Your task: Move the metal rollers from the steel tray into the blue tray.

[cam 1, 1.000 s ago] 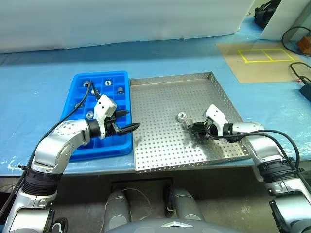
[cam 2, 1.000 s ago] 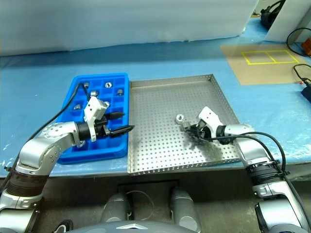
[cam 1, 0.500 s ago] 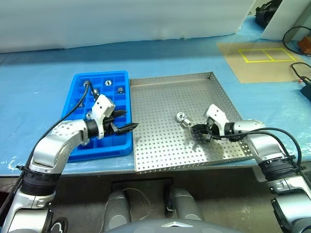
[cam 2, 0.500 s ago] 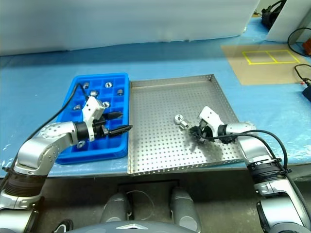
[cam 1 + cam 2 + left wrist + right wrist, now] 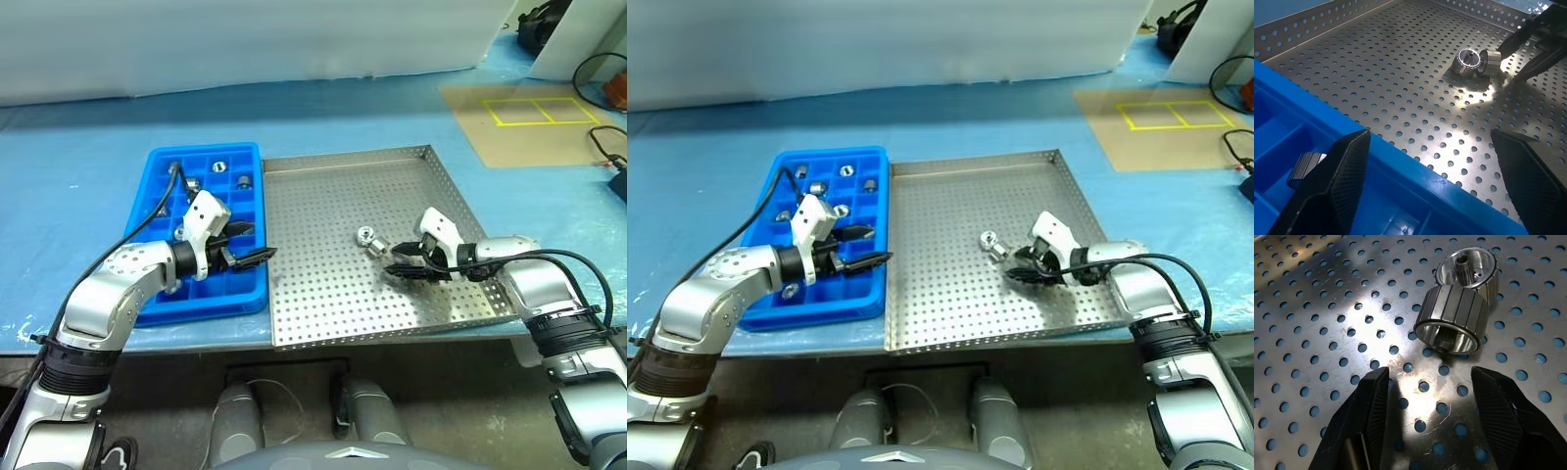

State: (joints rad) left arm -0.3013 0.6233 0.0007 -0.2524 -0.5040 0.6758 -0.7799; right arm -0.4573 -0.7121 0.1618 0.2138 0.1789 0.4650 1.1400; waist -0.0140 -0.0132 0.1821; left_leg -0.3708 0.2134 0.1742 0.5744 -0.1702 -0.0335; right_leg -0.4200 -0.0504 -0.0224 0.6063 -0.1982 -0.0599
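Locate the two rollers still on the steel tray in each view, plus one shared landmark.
Left eye view: the two rollers, touching, mid steel tray, just ahead of the right hand.
Right eye view: same pair, same place.
Left wrist view: pair beyond the blue tray, at the right hand's fingertips.
Right wrist view: pair just past the open fingers.
Landmark: the steel tray's perforated floor.

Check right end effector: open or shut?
Open. The right end effector has black fingers spread apart, empty, just short of two ribbed silver metal rollers.
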